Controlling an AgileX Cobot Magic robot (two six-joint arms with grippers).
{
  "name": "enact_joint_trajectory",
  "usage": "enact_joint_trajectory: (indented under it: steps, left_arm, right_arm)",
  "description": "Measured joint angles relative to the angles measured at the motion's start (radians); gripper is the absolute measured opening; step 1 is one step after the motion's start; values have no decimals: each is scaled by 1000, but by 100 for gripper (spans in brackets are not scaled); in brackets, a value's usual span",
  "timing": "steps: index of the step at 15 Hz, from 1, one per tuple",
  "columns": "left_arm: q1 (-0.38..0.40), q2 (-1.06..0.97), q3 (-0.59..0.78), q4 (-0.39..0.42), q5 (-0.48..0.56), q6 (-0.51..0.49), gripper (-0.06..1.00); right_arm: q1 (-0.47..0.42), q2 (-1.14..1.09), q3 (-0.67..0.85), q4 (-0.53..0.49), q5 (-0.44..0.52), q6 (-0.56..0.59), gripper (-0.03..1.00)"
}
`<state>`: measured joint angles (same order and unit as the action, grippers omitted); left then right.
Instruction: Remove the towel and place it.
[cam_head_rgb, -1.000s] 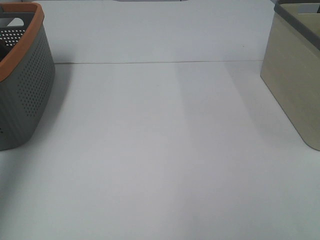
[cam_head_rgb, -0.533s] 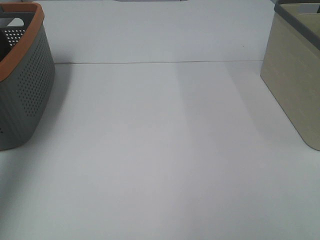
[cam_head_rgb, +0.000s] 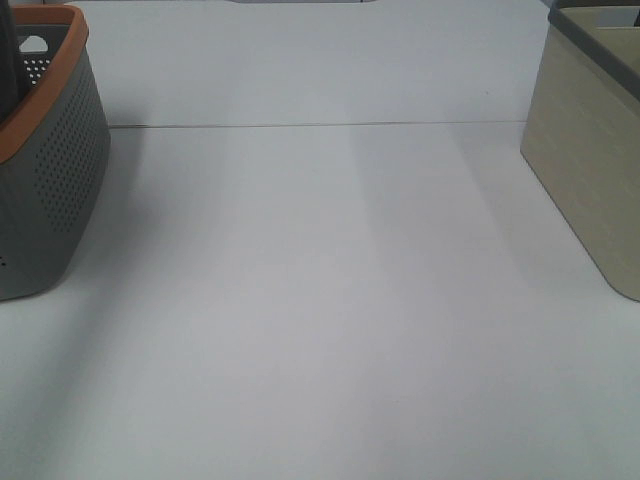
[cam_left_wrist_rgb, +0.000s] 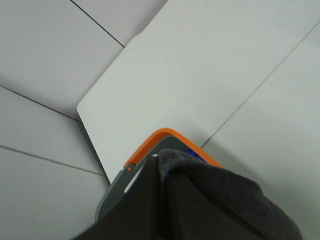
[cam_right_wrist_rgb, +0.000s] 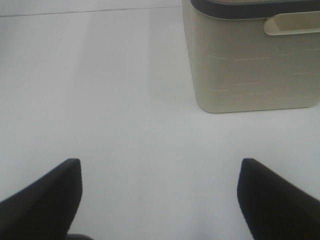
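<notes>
The left tool (cam_left_wrist_rgb: 159, 181), pinching the towel (cam_left_wrist_rgb: 225, 200) above the orange-rimmed basket (cam_left_wrist_rgb: 162, 133), should raise it fully past the rim before crossing the counter (cam_head_rgb: 320, 300); the right tool (cam_right_wrist_rgb: 160, 202) stands spread.

Left basket (cam_head_rgb: 60, 180) under towel (cam_left_wrist_rgb: 220, 200); bin (cam_head_rgb: 590, 170) right.

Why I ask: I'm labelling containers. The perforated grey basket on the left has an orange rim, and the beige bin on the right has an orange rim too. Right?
No. The beige bin on the right has a dark grey rim, not orange; the exterior high view shows it. The perforated grey basket on the left is orange-rimmed.
</notes>
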<state>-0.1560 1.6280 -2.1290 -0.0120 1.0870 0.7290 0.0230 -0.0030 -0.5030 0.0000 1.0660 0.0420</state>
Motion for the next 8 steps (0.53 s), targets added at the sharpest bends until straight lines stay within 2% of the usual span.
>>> enact_joint_trajectory:
  steps: [3,4,6,8]
  left_arm:
    - [-87,68,-71,34,-66,-15,0]
    - [-158,146,-179,40,-124,-33,0]
    - [-229,225,-279,40,-137,-37,0]
    - [-289,294,-316,50,-143,-39,0]
  right_arm:
    - [0,0,0,0,0,0,83]
    - [0,0,0,0,0,0,83]
    - [0,0,0,0,0,0,83]
    - [0,0,0,0,0,0,83]
